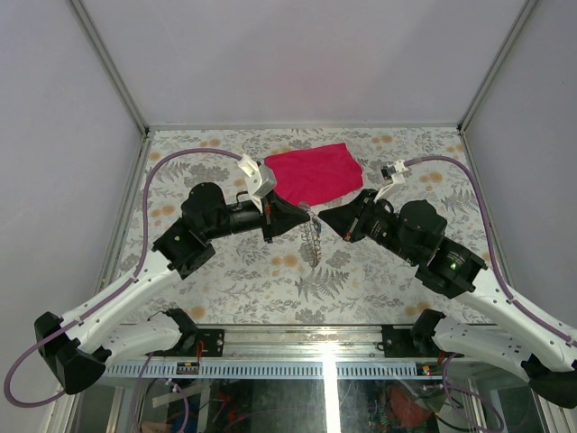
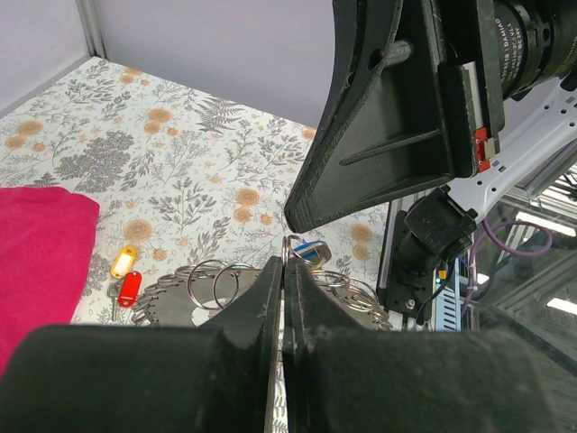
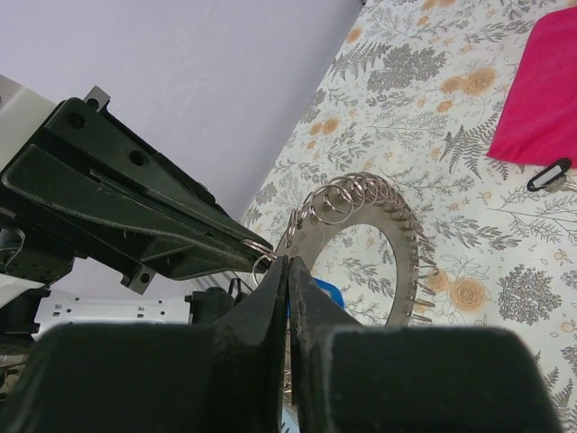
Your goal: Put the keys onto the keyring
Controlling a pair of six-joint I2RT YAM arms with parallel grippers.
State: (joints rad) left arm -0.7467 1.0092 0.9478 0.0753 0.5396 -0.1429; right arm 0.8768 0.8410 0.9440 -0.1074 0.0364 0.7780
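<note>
The keyring [image 3: 403, 236] is a large flat silver ring with a wide open centre, and several small split rings sit along its rim. It shows edge-on between the two arms in the top view [image 1: 313, 244]. My left gripper [image 2: 287, 264] is shut on a silver ring edge at its top. It meets my right gripper [image 1: 322, 216] tip to tip. My right gripper [image 3: 288, 262] is shut, with a blue-tagged key [image 2: 312, 253] at its tips. Yellow-tagged [image 2: 123, 262] and red-tagged [image 2: 129, 287] keys lie on the table.
A pink cloth [image 1: 314, 171] lies on the floral table behind the grippers. A black key [image 3: 548, 174] lies by the cloth's edge. Grey walls enclose the table on three sides. The rail with the arm bases [image 1: 315, 343] runs along the near edge.
</note>
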